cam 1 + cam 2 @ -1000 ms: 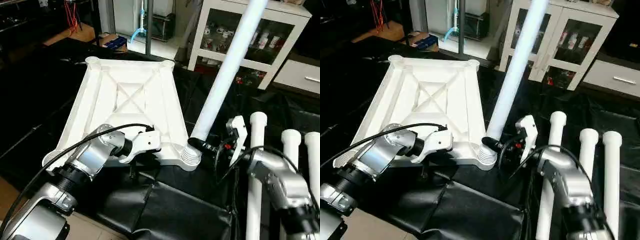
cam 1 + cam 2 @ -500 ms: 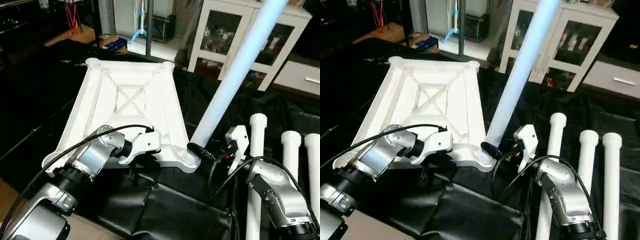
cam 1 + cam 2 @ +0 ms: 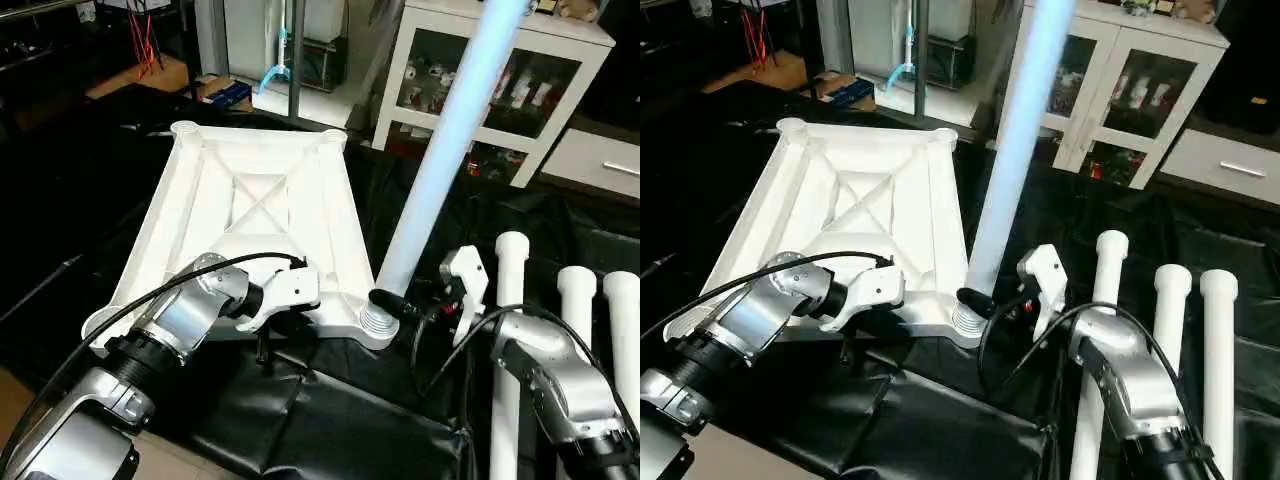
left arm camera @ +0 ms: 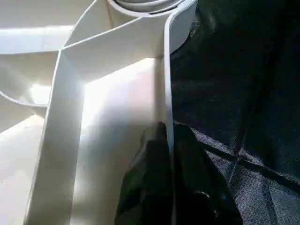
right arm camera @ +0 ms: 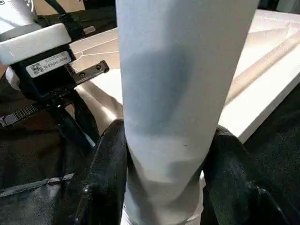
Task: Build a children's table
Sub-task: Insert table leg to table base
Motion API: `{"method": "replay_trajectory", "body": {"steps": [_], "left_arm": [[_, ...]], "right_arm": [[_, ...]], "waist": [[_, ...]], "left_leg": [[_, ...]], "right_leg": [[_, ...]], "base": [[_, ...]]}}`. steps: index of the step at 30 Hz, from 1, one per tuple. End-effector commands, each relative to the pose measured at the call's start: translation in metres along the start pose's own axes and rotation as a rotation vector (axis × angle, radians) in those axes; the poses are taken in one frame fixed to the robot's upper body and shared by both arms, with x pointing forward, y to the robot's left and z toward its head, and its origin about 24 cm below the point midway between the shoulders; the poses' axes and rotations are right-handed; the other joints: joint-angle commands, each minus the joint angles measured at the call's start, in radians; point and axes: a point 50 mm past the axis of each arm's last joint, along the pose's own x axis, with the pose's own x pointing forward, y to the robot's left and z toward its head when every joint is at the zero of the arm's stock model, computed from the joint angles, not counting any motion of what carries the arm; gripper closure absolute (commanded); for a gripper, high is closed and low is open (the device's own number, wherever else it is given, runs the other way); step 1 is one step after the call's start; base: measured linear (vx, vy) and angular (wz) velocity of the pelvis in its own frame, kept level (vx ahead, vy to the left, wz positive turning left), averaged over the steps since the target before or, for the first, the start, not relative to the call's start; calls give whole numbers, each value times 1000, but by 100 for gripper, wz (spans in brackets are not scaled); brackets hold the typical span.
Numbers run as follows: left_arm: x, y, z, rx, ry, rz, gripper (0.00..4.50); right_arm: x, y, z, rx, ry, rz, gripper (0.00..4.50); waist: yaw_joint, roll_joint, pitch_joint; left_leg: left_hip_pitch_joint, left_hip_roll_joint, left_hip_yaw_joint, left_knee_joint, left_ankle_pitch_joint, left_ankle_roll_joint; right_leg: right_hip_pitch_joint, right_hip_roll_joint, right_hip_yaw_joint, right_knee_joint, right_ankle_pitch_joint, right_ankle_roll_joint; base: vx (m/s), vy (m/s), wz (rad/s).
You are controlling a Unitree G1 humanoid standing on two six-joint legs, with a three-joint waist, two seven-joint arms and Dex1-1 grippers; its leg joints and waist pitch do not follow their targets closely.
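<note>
Your right gripper point(image 5: 164, 183) pinches the leg point(image 3: 445, 150) low down, one black finger on each side of the tube, just above the ribbed socket point(image 3: 377, 322) at the bottom centre of the head views. From there the leg rises to the upper right of the frame and leans a bit right, so it is not square to the socket. Your left gripper point(image 4: 169, 173) is pressed together on the thin rim wall of the tabletop point(image 3: 260, 210), at the near edge, lower left of centre. The tabletop lies underside up on the black cloth point(image 3: 330, 420), X ribs showing. Three more legs point(image 3: 578, 300) lie at the lower right, near the right arm.

What can go wrong, in my judgement: if you push down w/ the tube tilted, the end can jam or skip off the socket. The left grip is only on a thin wall, so a side force may slide or lift the tabletop. Also the right forearm is close to the spare legs and may roll them.
</note>
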Motion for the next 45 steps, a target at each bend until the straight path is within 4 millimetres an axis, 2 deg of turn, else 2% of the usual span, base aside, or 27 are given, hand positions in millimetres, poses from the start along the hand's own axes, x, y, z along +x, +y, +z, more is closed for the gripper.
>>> {"method": "replay_trajectory", "body": {"steps": [1, 4, 7, 11, 14, 17, 19, 20, 21, 22, 23, 24, 26, 27, 29, 34, 36, 37, 38, 41, 45], "left_arm": [[-1, -1, 4, 25, -8, -17, 450], [-1, -2, 3, 27, -7, -19, 450], [-1, -1, 4, 30, -10, -16, 450], [-1, -1, 5, 33, -16, -16, 450], [-6, 1, 8, 38, -32, -12, 450], [-10, 6, 10, 41, -43, -2, 450], [-15, 10, 11, 45, -36, 12, 450], [-16, 11, 11, 45, -37, 13, 450], [-17, 12, 12, 41, -42, 18, 450], [-18, 14, 12, 40, -43, 23, 450], [-17, 14, 12, 39, -43, 24, 450], [-14, 16, 10, 33, -46, 35, 450], [-13, 16, 10, 55, -40, 57, 450], [-13, 16, 12, 51, -48, 55, 450], [-13, 15, 13, 38, -75, 65, 450], [-13, 16, 13, 41, -76, 80, 450], [-13, 17, 14, 30, -89, 95, 450], [-13, 17, 14, 28, -93, 99, 450], [-14, 20, 16, 14, -107, 126, 450], [-14, 22, 20, -17, -143, 156, 450], [-15, 22, 26, -50, -188, 156, 450]], "right_arm": [[-20, 4, -78, 202, 366, -57, 264], [-20, 7, -84, 154, 425, -31, 264], [-14, 8, -79, 123, 376, -52, 264], [-9, 9, -71, 139, 299, -71, 264], [-8, 7, -62, 126, 267, -72, 264], [-5, 3, -52, 96, 243, -68, 264], [-1, -3, -39, 69, 203, -87, 264], [-1, -4, -38, 68, 199, -87, 264], [0, -5, -34, 62, 183, -93, 264], [0, -7, -32, 55, 176, -97, 264], [1, -7, -32, 55, 176, -97, 264], [1, -10, -34, 49, 174, -107, 264], [-1, -10, -38, 37, 188, -123, 264], [-1, -11, -37, 33, 186, -123, 264], [1, -10, -35, 19, 161, -144, 264], [2, -12, -34, -12, 134, -196, 264], [3, -14, -35, -26, 109, -257, 264], [4, -14, -36, -30, 100, -279, 264], [5, -16, -38, -45, 83, -347, 264], [6, -18, -41, -56, 68, -429, 264], [10, -22, -45, -38, 70, -517, 264]], "waist": [[-5, 17, -26], [-9, 18, -25], [-15, 17, -24], [-22, 23, -22], [-25, 15, -21], [-24, 18, -21], [-25, 27, -22], [-26, 24, -23], [-27, 25, -21], [-28, 30, -22], [-27, 35, -20], [-27, 32, -19], [-23, 34, -15], [-23, 30, -15], [-21, 37, -14], [-23, 39, -12], [-23, 36, -12], [-23, 38, -14], [-25, 33, -16], [-25, 32, -20], [-24, 35, -21]], "left_leg": [[10, 61, -41, -89, -401, -11], [10, 62, -43, -92, -423, -18], [14, 60, -45, -92, -467, -23], [16, 60, -54, -93, -510, -29], [13, 60, -60, -94, -519, -29], [9, 60, -63, -96, -510, -29], [10, 59, -66, -96, -517, -33], [9, 60, -65, -96, -514, -33], [4, 62, -66, -100, -505, -32], [2, 61, -64, -100, -507, -34], [6, 61, -64, -100, -514, -35], [6, 60, -63, -99, -512, -32], [7, 61, -63, -97, -500, -24], [7, 61, -62, -97, -496, -22], [7, 63, -62, -100, -493, -25], [5, 63, -62, -103, -493, -30], [6, 63, -61, -102, -491, -30], [4, 63, -61, -103, -477, -31], [-1, 64, -60, -104, -456, -30], [-7, 64, -56, -104, -394, -28], [-6, 62, -46, -100, -341, -9]], "right_leg": [[16, -85, 45, -95, -510, -128], [14, -83, 43, -95, -511, -125], [9, -83, 42, -100, -543, -117], [6, -85, 36, -108, -590, -103], [7, -89, 32, -112, -628, -87], [8, -91, 32, -111, -638, -81], [9, -90, 30, -110, -635, -79], [10, -89, 30, -111, -624, -83], [14, -91, 30, -107, -598, -95], [15, -89, 30, -108, -577, -102], [14, -89, 30, -107, -566, -113], [13, -90, 30, -108, -567, -115], [13, -96, 32, -111, -600, -115], [13, -96, 32, -112, -607, -113], [12, -95, 33, -111, -603, -113], [13, -95, 34, -108, -581, -122], [13, -96, 36, -107, -579, -124], [13, -96, 37, -105, -564, -127], [17, -98, 38, -103, -540, -132], [23, -96, 41, -92, -459, -153], [26, -92, 44, -87, -386, -184]], "base": [[0, 0, 0], [0, 0, 0], [0, 0, 0], [0, 0, 0], [0, 0, 0], [0, 0, 0], [0, 0, 0], [0, 0, 0], [0, 0, 0], [0, 0, 0], [0, 0, 0], [0, 0, 0], [0, 0, 0], [0, 0, 0], [0, 0, 0], [0, 0, 0], [0, 0, 0], [0, 0, 0], [0, 0, 0], [0, 0, 0], [0, 0, 0]]}}
